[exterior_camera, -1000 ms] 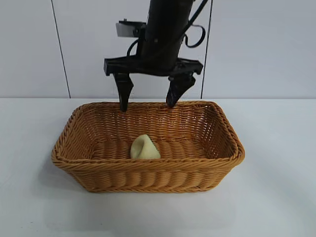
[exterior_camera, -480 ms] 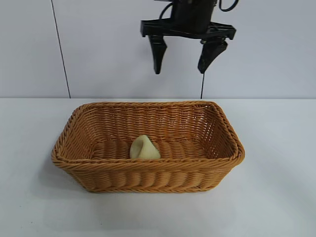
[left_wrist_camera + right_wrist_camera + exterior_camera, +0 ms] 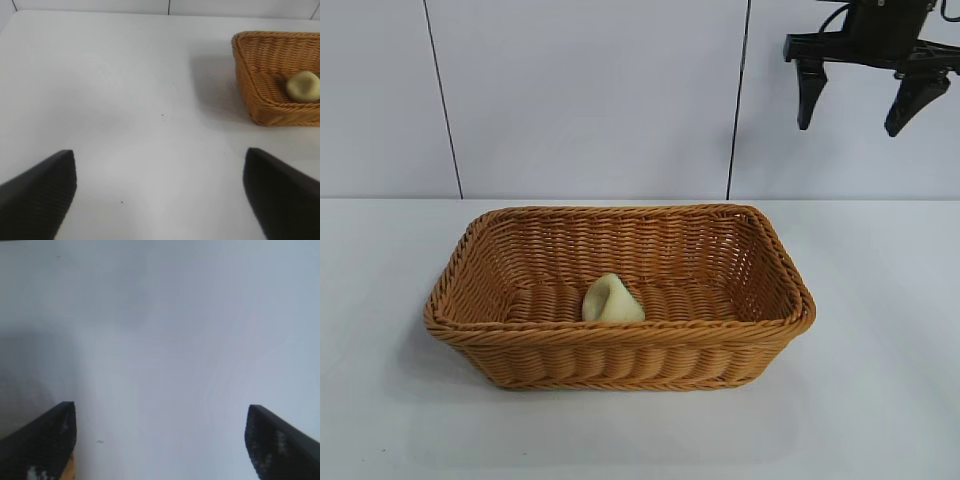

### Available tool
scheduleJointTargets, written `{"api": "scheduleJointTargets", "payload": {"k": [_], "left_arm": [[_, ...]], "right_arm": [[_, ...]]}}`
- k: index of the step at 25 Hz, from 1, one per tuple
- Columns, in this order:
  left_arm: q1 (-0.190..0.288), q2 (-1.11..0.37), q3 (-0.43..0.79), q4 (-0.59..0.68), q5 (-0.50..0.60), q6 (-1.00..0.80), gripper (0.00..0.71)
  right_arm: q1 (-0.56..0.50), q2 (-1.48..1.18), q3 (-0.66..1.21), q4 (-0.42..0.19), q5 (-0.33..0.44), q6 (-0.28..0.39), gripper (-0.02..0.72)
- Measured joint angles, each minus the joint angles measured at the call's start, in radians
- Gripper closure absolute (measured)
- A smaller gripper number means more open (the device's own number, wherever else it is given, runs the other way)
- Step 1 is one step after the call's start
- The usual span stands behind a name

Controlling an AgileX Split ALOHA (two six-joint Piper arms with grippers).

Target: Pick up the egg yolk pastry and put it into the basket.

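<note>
The right gripper [image 3: 860, 108] is matte black with tapered, wedge-shaped fingers [image 3: 808, 92].

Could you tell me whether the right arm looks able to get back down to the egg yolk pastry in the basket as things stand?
Probably yes: the egg yolk pastry lies uncovered in the open-topped basket, and the right gripper hangs open, high up and off to the basket's right, with nothing between them.
</note>
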Motion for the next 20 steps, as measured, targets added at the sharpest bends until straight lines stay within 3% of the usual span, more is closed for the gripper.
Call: {"api": "scheduleJointTargets", "payload": {"k": [9,20], "left_arm": [[0.0,0.0,0.0,0.0,0.0,0.0,0.062],[0.0,0.0,0.0,0.0,0.0,0.001,0.063]], "right_arm": [[-0.037,-0.053,0.206,0.001,-0.002,-0.044,0.047],[-0.037,-0.352,0.583,0.023,-0.001,-0.059,0.047]]}}
